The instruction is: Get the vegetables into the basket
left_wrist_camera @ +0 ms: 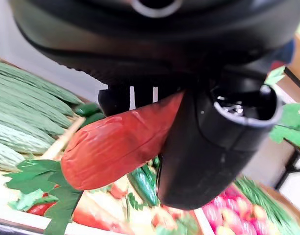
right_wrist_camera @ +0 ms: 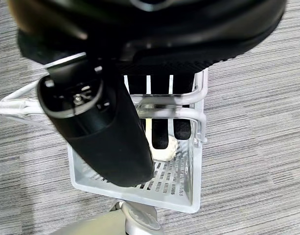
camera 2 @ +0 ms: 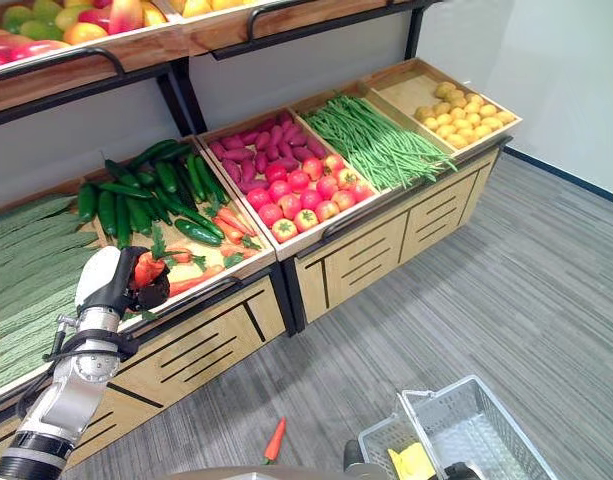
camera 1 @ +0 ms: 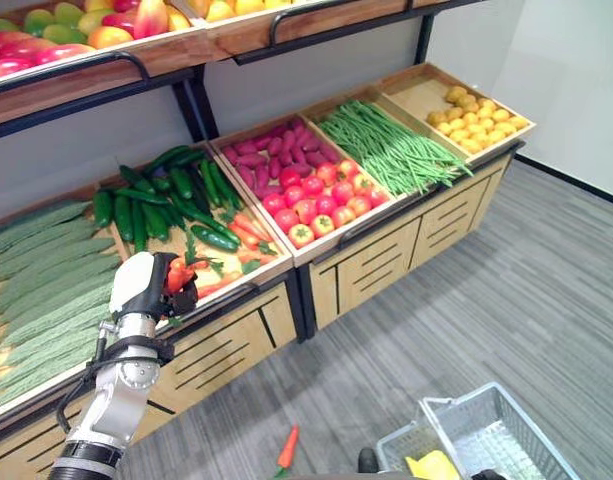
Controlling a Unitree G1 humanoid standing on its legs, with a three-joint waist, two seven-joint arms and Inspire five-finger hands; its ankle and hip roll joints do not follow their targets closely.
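My left hand is over the front of the crate of carrots and cucumbers, shut on an orange carrot. Seen from the left wrist, that carrot is pinched between thumb and fingers, its green leaves hanging below. The light grey plastic basket stands on the floor at lower right with a yellow item inside. In the right wrist view my right hand curls round the basket's handle. Another carrot lies on the floor.
The stand's sloped crates hold bitter gourds, tomatoes, purple sweet potatoes, green beans and small yellow produce. An upper shelf of fruit overhangs them. Grey floor spreads in front of the stand.
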